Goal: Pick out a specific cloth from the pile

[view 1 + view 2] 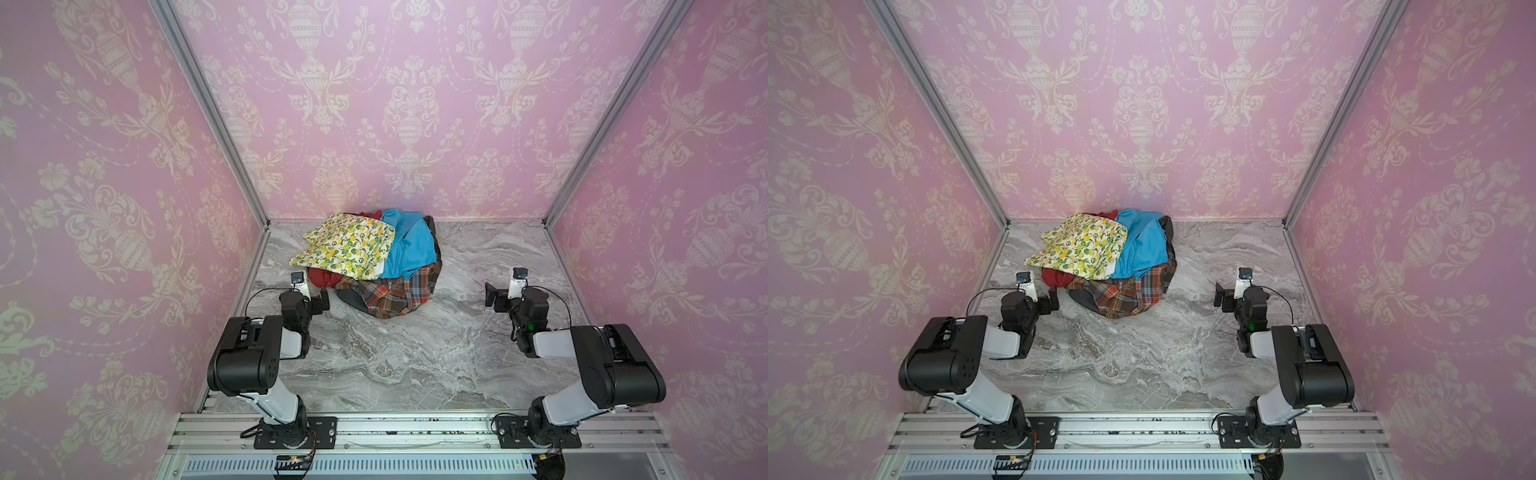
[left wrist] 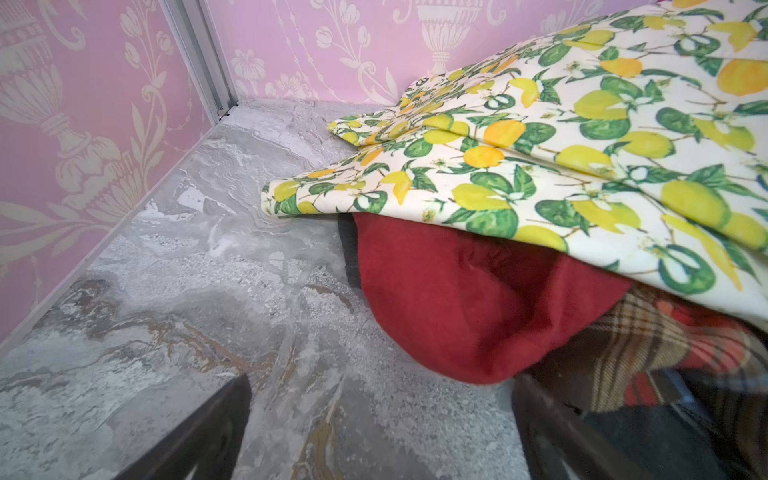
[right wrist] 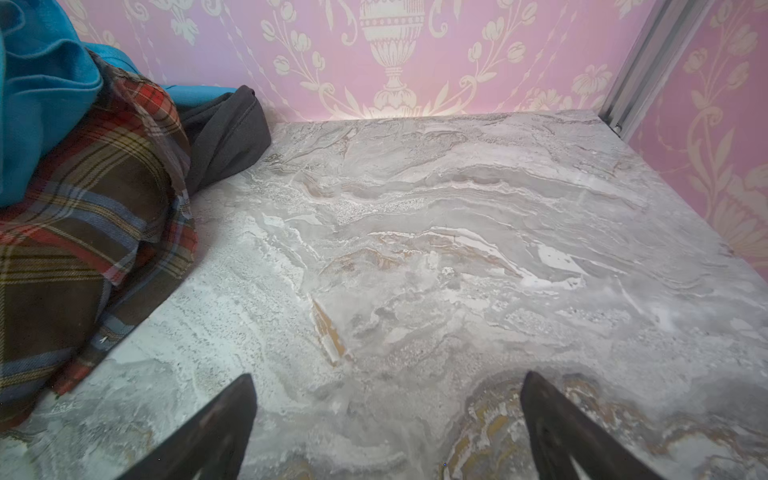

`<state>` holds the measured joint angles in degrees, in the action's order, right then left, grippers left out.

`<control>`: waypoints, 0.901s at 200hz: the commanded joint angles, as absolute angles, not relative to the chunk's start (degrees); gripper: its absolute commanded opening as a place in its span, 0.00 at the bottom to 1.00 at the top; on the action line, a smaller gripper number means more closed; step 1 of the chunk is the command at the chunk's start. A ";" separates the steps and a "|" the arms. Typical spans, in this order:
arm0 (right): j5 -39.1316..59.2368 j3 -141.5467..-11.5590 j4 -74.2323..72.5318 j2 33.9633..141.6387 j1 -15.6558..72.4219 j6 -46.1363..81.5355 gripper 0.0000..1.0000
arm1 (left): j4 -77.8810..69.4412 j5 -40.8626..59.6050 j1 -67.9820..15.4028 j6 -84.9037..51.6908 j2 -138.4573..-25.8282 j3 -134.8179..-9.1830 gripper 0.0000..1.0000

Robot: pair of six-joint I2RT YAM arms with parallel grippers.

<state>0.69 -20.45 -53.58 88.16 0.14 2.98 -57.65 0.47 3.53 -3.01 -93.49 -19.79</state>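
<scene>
The cloth (image 1: 390,293) (image 1: 1125,291), a brown plaid with red, blue and white checks, lies at the near bottom of the pile (image 1: 374,257), partly under other garments. It also shows in the wrist views (image 2: 648,340) (image 3: 83,232). My left gripper (image 1: 322,301) (image 2: 382,415) hovers open just left of the pile, its far finger near the dark red fabric (image 2: 457,299) and the plaid edge. My right gripper (image 1: 492,297) (image 3: 386,415) is open over bare marble, well right of the pile. Neither holds anything.
A cream lemon-print cloth (image 1: 345,249) and a bright blue cloth (image 1: 409,245) top the pile, with dark grey fabric (image 3: 224,133) at its back. The pile sits near the pink back wall (image 1: 415,124) on the marble tabletop (image 1: 415,353).
</scene>
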 commanded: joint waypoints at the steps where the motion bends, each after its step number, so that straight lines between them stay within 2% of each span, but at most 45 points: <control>1: 1.46 -20.91 -53.96 88.47 0.00 2.73 1.00 | -57.48 2.14 3.52 -1.58 -93.70 -20.56 0.99; 82: 1.44 -20.87 -53.96 88.40 0.02 2.77 1.00 | -57.48 2.11 3.52 -1.58 -93.69 -20.65 0.99; 180: 1.32 -20.99 -53.70 88.48 0.04 2.81 1.00 | -58.43 -2.80 3.52 -2.99 -93.69 -20.13 0.99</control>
<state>0.69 -20.45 -53.58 88.16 0.14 2.98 -57.80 -0.43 3.53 -2.83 -93.49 -19.79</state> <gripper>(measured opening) 0.998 0.994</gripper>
